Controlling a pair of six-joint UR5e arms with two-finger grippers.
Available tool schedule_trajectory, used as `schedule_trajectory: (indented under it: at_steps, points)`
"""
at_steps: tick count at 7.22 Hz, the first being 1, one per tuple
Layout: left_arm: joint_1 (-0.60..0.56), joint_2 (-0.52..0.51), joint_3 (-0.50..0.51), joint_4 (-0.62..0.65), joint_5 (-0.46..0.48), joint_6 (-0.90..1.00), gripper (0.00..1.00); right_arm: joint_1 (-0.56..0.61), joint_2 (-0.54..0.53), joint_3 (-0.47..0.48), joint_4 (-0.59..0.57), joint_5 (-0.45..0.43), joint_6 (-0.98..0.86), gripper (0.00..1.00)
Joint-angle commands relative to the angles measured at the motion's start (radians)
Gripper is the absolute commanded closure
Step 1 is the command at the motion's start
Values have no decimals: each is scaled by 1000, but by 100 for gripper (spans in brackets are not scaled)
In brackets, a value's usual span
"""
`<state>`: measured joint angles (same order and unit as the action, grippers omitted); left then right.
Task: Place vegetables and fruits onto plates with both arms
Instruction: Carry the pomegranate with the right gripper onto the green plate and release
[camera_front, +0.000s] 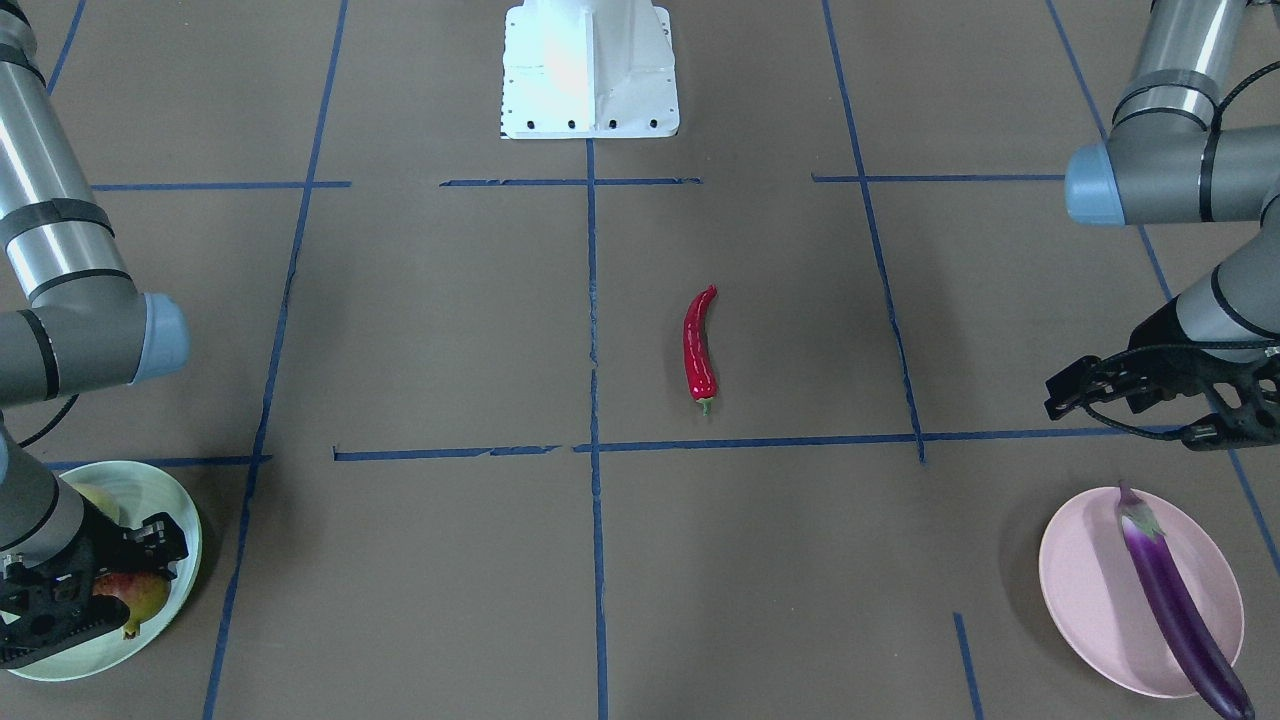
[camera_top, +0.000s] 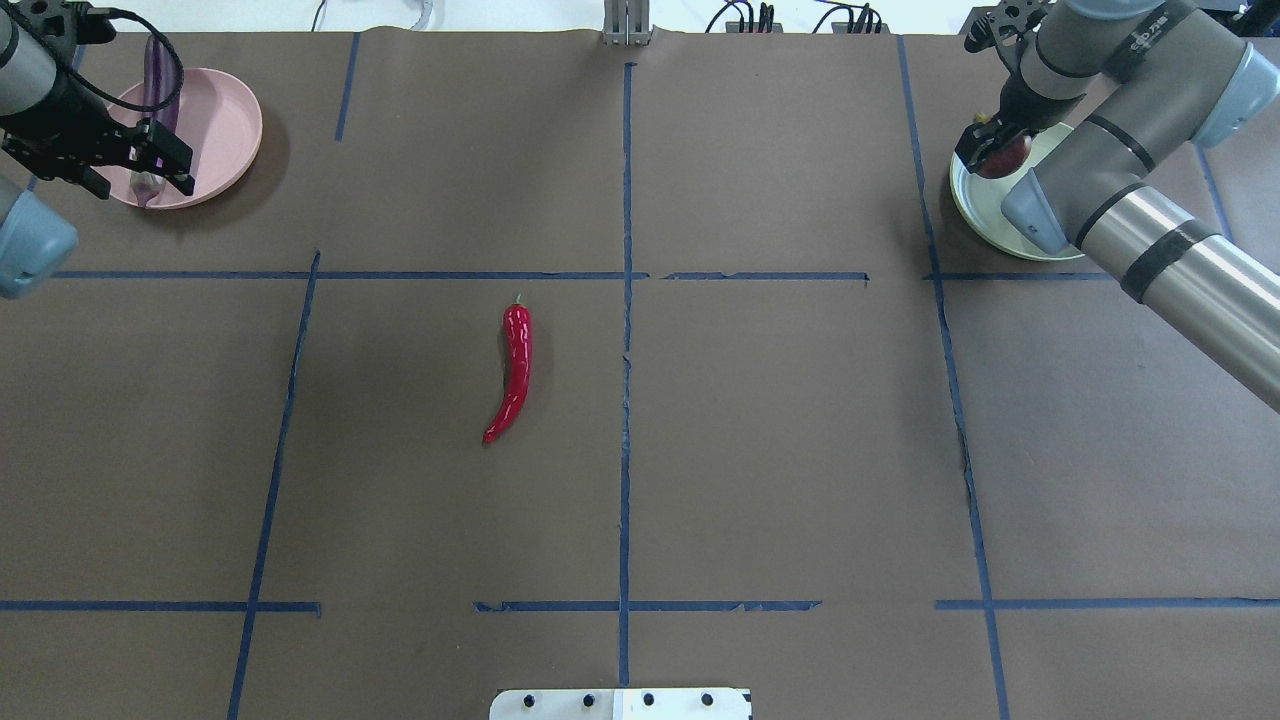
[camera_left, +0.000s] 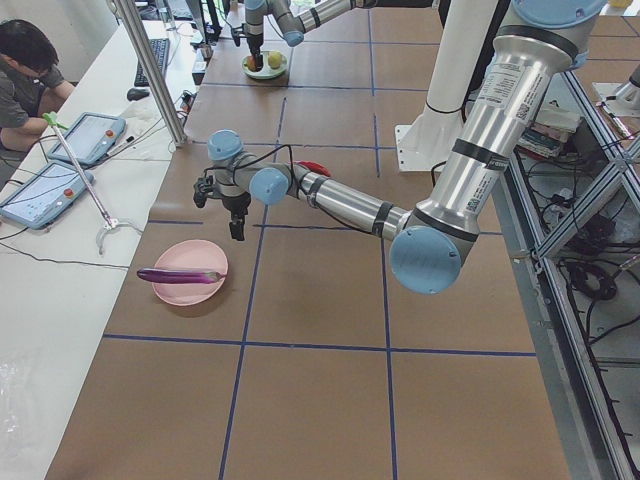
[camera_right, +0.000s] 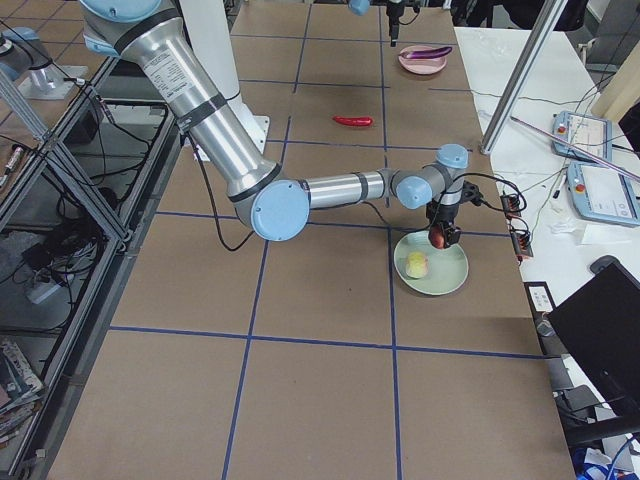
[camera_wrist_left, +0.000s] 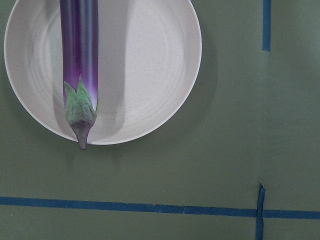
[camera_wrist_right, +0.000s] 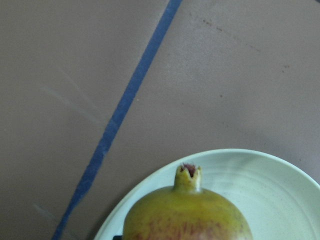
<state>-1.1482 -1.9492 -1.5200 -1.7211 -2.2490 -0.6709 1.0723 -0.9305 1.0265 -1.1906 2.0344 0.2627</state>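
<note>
Seen from overhead, a brown paper-covered tabletop (camera_top: 800, 450) is marked with blue tape lines (camera_top: 625, 200). At ten o'clock, a pale pink round plastic plate (camera_front: 1085, 590) carries a long glossy purple eggplant (camera_front: 1170, 600), whose ends overhang the rim. The left gripper (camera_front: 1125, 405) hovers just beside it, fingers apart and empty. At two o'clock, a pale mint green round plate (camera_front: 160, 500) holds a pale green round fruit (camera_right: 417, 264). Over this plate, the right gripper's (camera_right: 438, 238) fingers are clamped on a red-and-yellow pomegranate-like fruit (camera_wrist_right: 187, 215). A curved glossy red chili pepper (camera_top: 515, 370) lies alone near centre, slightly toward nine o'clock.
</note>
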Motion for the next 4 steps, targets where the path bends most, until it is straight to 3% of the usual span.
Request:
schedule_trajectory:
  at_steps: [1,2,4]
  points:
    - [7,0,-6,0,0,-9,0,4,-11,-8,13,3,7,0]
    - [28,-10,-8,0,0,-13,0,26,-10,0,6,12,15,0]
    - [131,-55,-23,0,2,-85,0,137,-24,45,-73,126,-2,0]
